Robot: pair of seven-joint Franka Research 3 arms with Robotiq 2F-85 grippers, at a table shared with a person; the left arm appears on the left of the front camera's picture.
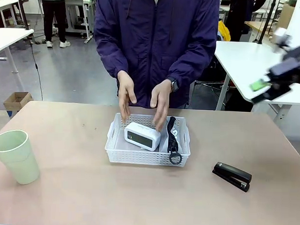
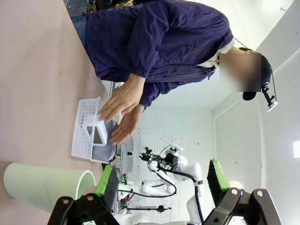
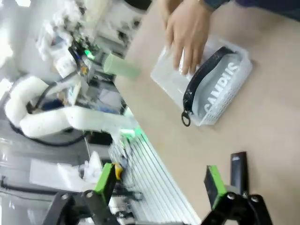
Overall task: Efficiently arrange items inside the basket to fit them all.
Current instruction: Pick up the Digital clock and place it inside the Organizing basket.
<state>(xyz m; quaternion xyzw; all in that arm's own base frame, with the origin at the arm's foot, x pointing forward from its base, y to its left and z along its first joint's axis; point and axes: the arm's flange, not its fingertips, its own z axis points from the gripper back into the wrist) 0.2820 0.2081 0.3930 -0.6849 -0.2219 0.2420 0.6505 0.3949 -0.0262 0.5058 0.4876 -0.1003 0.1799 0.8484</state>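
From my remote seat I saw the basket (image 1: 147, 157) sitting mid-table just before the person, whose one hand (image 1: 125, 96) and other hand (image 1: 160, 101) hung over its far side, fingers pointing down into it and covering part of what lay inside. The white box (image 1: 142, 136) stood in the left part of the basket, and I could not tell whether a fingertip touched it. The pouch (image 3: 220, 89) lay along the right part, beside the box in the front view, where its black strap (image 1: 173, 142) showed; from the right wrist I could read its lettering. The stapler (image 1: 231, 176) lay on the table to the right of the basket, well apart from it, and in the right wrist view a finger cut off its end. The cup (image 1: 16, 155) stood upright near the table's left edge, far from the basket. The right gripper (image 3: 159, 183) had its jaws wide apart and empty; in the front view it was only a blur raised at the right edge. The left gripper (image 2: 160, 183) was likewise spread apart, holding nothing, with the cup close behind one finger.
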